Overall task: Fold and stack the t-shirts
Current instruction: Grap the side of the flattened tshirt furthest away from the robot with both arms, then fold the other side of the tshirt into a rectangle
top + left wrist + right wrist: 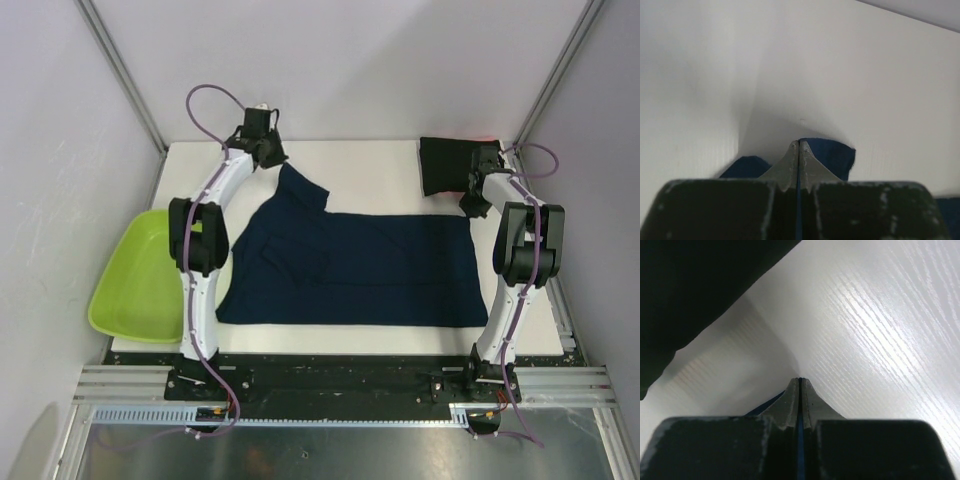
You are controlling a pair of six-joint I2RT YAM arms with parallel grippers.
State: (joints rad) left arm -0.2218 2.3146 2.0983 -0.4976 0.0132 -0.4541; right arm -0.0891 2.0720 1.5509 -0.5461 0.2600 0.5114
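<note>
The navy t-shirt (350, 270) lies spread across the middle of the counter (370, 160). The left gripper (798, 149) is pinched tight on its cloth near the far left corner. The right gripper (800, 386) is clamped on its far right edge. The folded black t-shirt (445, 165) sits in the far right corner.
</note>
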